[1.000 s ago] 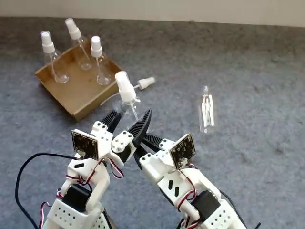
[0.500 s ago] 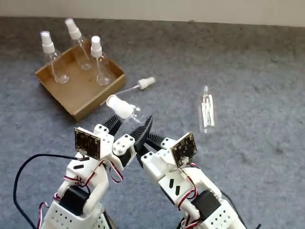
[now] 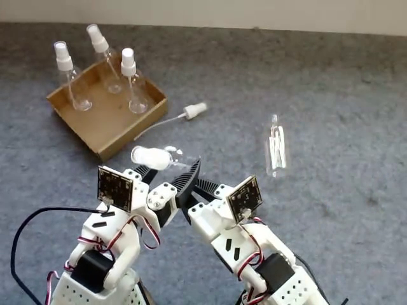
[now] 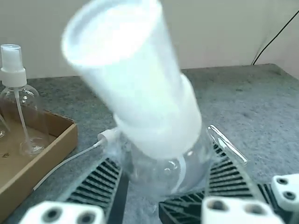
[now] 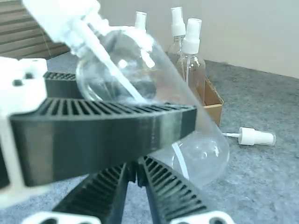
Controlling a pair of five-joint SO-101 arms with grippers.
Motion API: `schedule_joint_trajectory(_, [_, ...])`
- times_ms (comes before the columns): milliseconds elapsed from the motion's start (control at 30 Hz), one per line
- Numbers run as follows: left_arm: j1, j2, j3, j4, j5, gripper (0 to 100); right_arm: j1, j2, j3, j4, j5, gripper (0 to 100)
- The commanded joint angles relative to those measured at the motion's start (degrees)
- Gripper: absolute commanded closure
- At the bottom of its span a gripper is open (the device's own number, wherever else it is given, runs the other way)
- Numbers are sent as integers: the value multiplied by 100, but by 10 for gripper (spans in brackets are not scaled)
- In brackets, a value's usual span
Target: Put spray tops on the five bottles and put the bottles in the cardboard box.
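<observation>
My left gripper point(image 3: 170, 166) is shut on a clear bottle point(image 3: 156, 155) fitted with a white spray top. The bottle is tipped over, with its top pointing toward the cardboard box point(image 3: 95, 136). In the left wrist view the bottle point(image 4: 154, 154) sits between the black fingers point(image 4: 93, 186). My right gripper point(image 3: 198, 184) is just to the right of the left one, shut and empty point(image 5: 137, 165), with the bottle point(image 5: 140, 79) above it. Three capped bottles point(image 3: 132, 82) stand in the box. A loose spray top point(image 3: 191, 112) lies beside the box. A bare bottle point(image 3: 275, 149) lies to the right.
Everything rests on grey carpet point(image 3: 331, 95). The box's near corner point(image 3: 105, 152) is close to the held bottle's top. Both arms crowd together at the front middle. A pale wall point(image 3: 254, 13) runs along the back.
The held bottle has tipped from upright to lying over toward the box and has come lower. The left arm has drawn back a little. The right arm has hardly moved.
</observation>
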Motion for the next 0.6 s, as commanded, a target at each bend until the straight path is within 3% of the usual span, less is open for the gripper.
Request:
schedule_joint_trajectory(0, [163,-31,-426,334,62,916,277,-75,945,-40,62,994])
schedule_joint_trajectory(267, [136,-31,-637,695,53,915,277,-75,945,-40,62,994])
schedule_joint_trajectory(567, [-1165,-22,-549,686,62,915,242,-75,945,75,62,994])
